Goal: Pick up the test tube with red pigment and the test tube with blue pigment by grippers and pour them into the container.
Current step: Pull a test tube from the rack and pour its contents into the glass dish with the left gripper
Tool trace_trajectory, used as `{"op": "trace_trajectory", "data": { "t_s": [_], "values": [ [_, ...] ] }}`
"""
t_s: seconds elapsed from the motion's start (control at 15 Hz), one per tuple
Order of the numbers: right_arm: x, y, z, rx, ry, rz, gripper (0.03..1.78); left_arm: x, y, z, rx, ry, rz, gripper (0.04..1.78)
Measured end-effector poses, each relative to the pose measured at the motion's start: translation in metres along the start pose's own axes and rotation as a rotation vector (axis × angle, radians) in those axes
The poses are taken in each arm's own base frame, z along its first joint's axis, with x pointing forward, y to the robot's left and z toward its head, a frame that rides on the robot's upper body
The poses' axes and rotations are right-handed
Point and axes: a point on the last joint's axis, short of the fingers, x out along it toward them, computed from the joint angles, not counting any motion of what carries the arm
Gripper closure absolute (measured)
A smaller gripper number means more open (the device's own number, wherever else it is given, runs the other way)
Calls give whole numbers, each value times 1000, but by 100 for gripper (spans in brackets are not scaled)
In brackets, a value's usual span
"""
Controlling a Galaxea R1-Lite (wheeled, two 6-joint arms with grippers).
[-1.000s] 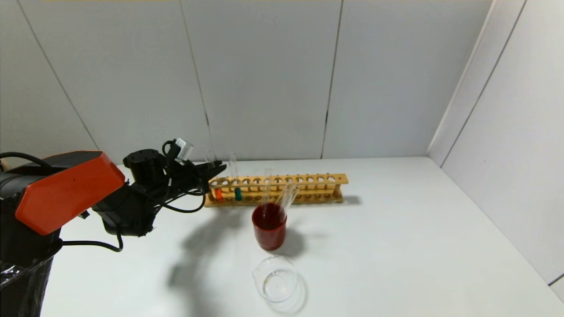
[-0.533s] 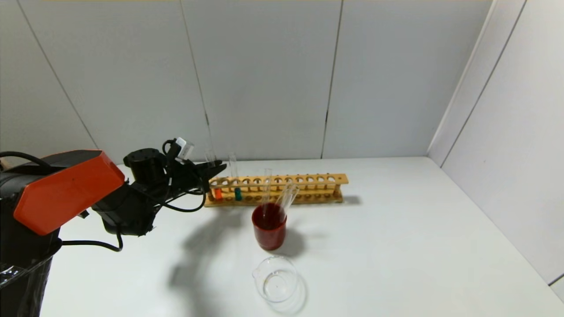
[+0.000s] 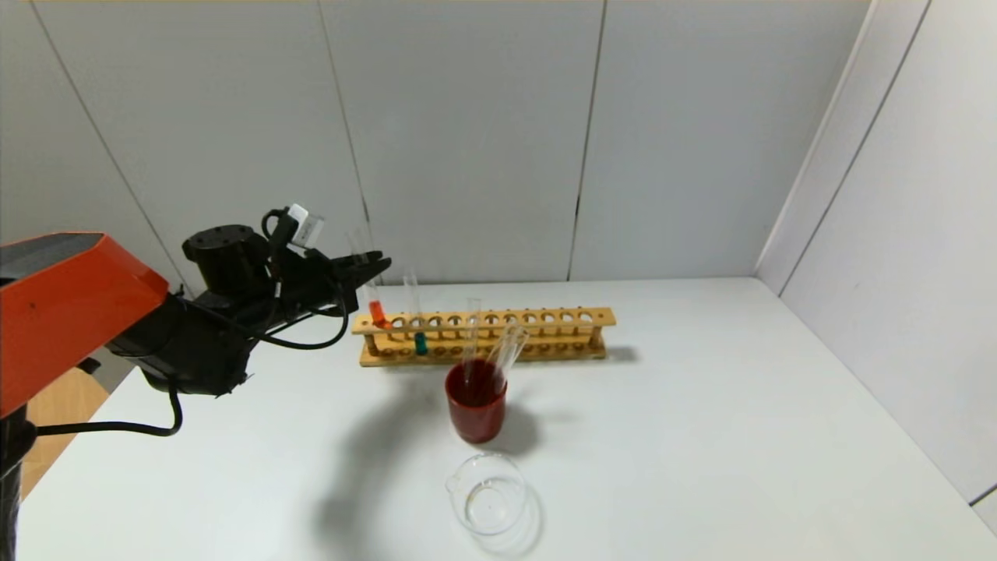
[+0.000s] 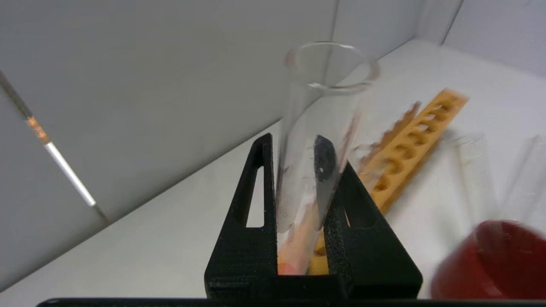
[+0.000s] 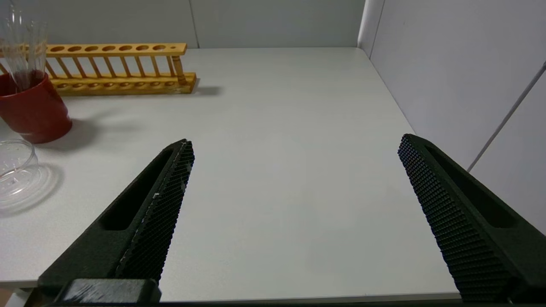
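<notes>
Two grippers are yours to account for. Your table [image 3: 701, 436] carries a wooden rack [image 3: 498, 335] near its far wall, a dark red cup [image 3: 476, 407] just in front of the rack with clear tubes [image 3: 508, 349] leaning in it, and the beaker [image 3: 487, 494] nearer still, apart from the cup. Your left gripper [image 3: 372, 266] hangs above the rack's left end, its fingers clamped on the red tube [image 3: 375, 305]; the tube's orange-red bottom sits level with the rack's top rail, tilted. Your right gripper [image 5: 294, 192] is parked over the table's near right part, its fingers spread wide with nothing between them. The blue tube [image 3: 417, 327] stands upright in the rack, near its left end.
</notes>
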Motion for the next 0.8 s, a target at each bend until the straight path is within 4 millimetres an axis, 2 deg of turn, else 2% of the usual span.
{"op": "trace_trajectory", "data": {
  "t_s": [0.33, 0.53, 0.8],
  "values": [
    [0, 0, 0, -1, 0, 0, 6, -28, -20, 52, 14, -12, 26, 147],
    [0, 0, 0, 0, 0, 0, 6, -56, -36, 78, 4, 4, 103, 147],
    [0, 0, 0, 0, 0, 0, 6, -97, -68, 106, 28, -15, 178, 147]
  ]
}}
